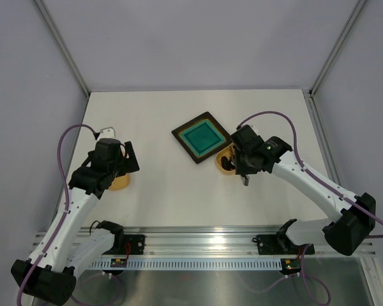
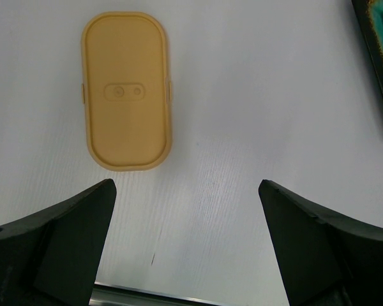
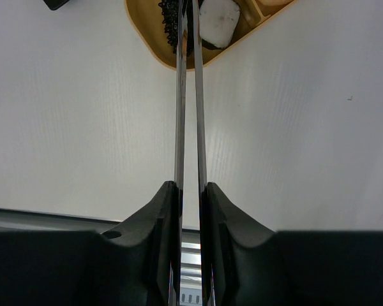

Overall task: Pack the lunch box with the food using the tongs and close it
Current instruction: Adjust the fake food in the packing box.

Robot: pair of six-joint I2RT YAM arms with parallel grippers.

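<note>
Jaws pinched narrow on the tongs (image 3: 189, 95), the right gripper (image 3: 190, 191) should loosen only with the tips low inside the box (image 3: 147, 38); the left gripper (image 2: 186, 185) hangs wide open by the lid (image 2: 126, 89).

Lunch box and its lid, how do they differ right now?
The lunch box holds a white cube and a dark piece; the lid lies bare. The lunch box sits beside the teal plate, the lid apart near the left gripper. Both are yellow-orange plastic.
</note>
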